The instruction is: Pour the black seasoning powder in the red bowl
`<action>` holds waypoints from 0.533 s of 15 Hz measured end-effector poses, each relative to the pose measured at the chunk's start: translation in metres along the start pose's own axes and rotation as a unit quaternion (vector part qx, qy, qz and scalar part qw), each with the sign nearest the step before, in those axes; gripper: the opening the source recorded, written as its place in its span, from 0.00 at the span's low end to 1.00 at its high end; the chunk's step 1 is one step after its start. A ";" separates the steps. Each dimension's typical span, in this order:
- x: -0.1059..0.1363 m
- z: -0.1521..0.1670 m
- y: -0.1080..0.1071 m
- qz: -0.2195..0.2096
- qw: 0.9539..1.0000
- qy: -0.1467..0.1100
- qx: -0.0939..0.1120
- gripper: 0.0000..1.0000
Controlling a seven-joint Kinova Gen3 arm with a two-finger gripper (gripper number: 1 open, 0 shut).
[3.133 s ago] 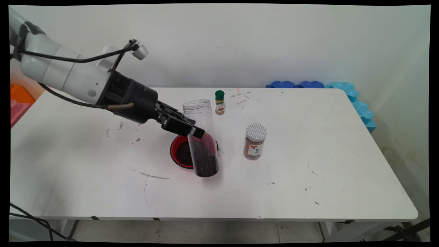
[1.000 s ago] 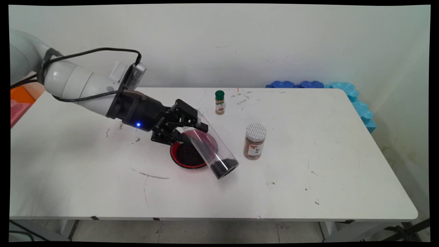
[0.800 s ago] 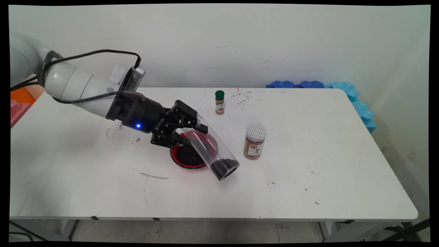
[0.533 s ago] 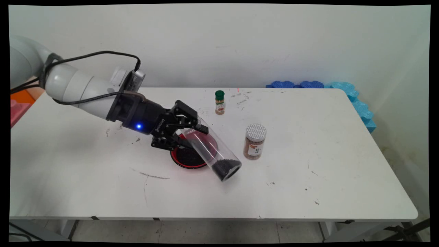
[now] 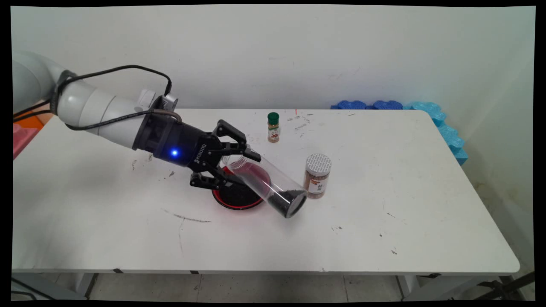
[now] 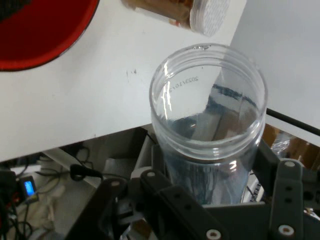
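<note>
Gripper: the black two-finger gripper (image 5: 239, 164) is clamped on a clear plastic jar (image 5: 266, 183) near its open mouth, one finger on either side of the wall; the hand view shows the same gripper (image 6: 215, 200) closed round the jar (image 6: 210, 125) just below the rim.
Held jar: tilted steeply, mouth toward the gripper, closed base pointing away and down toward the table's near side. Dark granules (image 5: 288, 202) lie heaped at the base end; the rest of the jar is see-through.
Below the gripper: a red bowl (image 5: 236, 198) of dark contents sits on the table directly under the fingers and the jar's upper half. In the hand view its red rim (image 6: 45, 35) shows at the upper left.
Beyond the jar's base: a spice jar with a white perforated lid (image 5: 317, 175), brown contents, upright, just beside the tilted base. Whether they touch cannot be told.
Farther from the gripper: a small bottle with a green cap (image 5: 273, 127), upright, near the table's far edge, well apart from the fingers.
Surface: white table (image 5: 405, 204), scuffed, with dark smears and specks in several places.
Room: plain white wall (image 5: 298, 51) behind; blue foam pieces (image 5: 435, 119) line the far right corner of the table.
</note>
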 end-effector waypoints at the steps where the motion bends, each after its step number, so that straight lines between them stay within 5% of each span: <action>1: 0.001 0.000 -0.001 -0.010 1.000 -0.003 -0.002 0.00; 8: 0.008 0.001 -0.010 -0.085 0.996 -0.017 -0.015 0.00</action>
